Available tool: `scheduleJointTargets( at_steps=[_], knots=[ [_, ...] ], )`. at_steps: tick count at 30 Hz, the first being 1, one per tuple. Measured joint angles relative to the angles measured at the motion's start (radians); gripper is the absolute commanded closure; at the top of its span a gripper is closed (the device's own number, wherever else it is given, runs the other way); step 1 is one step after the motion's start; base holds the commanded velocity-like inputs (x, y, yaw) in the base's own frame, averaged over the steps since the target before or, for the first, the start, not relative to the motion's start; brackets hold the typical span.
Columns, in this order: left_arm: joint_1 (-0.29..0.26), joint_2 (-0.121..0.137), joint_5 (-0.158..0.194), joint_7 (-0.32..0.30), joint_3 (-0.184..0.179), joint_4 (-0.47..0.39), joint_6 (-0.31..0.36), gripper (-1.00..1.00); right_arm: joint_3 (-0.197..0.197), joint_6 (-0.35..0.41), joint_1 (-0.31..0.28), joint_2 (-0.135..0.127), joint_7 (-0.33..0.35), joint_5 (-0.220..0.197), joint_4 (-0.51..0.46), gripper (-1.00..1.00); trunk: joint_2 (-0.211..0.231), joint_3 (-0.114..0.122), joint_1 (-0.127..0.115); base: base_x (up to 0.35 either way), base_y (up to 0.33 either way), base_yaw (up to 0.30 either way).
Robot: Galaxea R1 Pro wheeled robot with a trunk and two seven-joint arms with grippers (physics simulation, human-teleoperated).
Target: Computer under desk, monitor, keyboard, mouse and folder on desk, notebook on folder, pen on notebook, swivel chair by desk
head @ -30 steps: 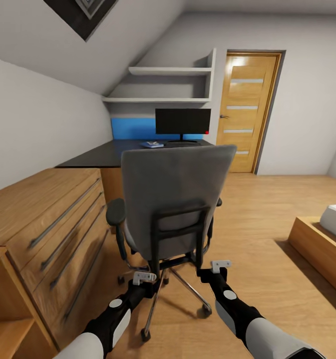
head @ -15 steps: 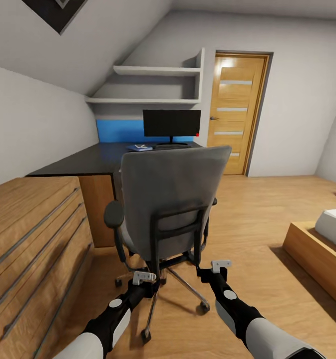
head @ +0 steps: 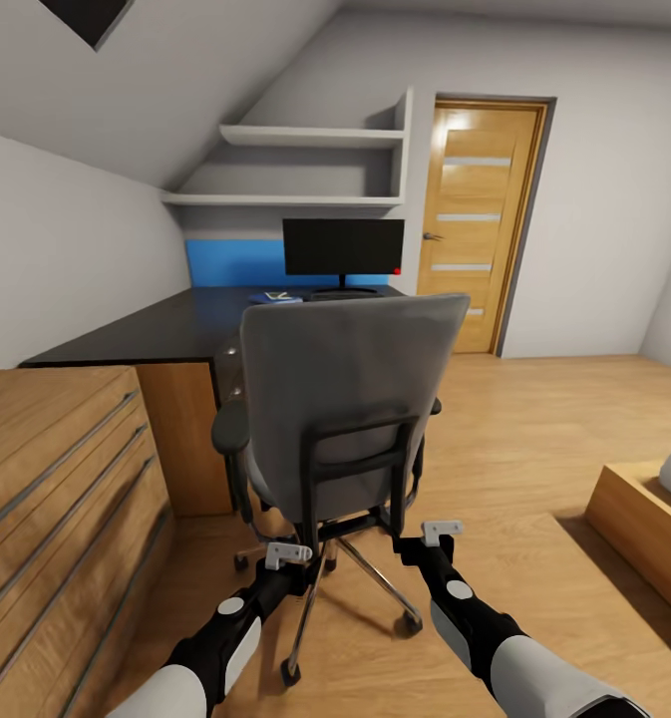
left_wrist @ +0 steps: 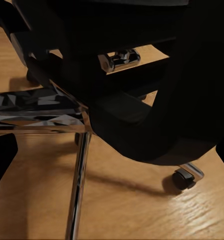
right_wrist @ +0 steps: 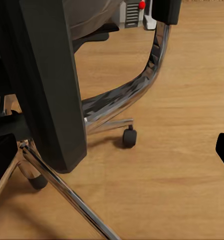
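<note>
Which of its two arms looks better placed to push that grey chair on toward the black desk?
Neither clearly; probably both. The left gripper and right gripper sit level behind the swivel chair, one each side of its black back frame, with the desk straight ahead. One arm alone might spin it.

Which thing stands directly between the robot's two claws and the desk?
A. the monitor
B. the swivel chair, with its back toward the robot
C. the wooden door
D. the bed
B: the swivel chair shows its grey back to the camera, ahead of both claws and before the desk.
</note>
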Motion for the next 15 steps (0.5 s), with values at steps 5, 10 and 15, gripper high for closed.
scheduleJointTargets(
  at_steps=[5,10,15],
  knots=[
    [0.000,0.000,0.000,0.000,0.000,0.000,0.000,-1.00,0.000,0.000,0.000,0.000,0.000,0.000,0.000,-1.00,0.000,0.000,0.000,0.329,0.000,0.000],
    [0.000,0.000,0.000,0.001,0.000,0.000,0.000,-1.00,0.000,0.000,0.000,0.000,0.000,0.000,0.000,-1.00,0.000,0.000,0.000,0.329,0.000,0.000],
    [0.000,0.000,0.001,0.003,-0.002,0.000,0.001,-1.00,0.001,0.000,0.000,0.000,0.000,0.000,0.000,-1.00,0.000,0.000,0.000,0.329,0.000,0.000]
  ],
)
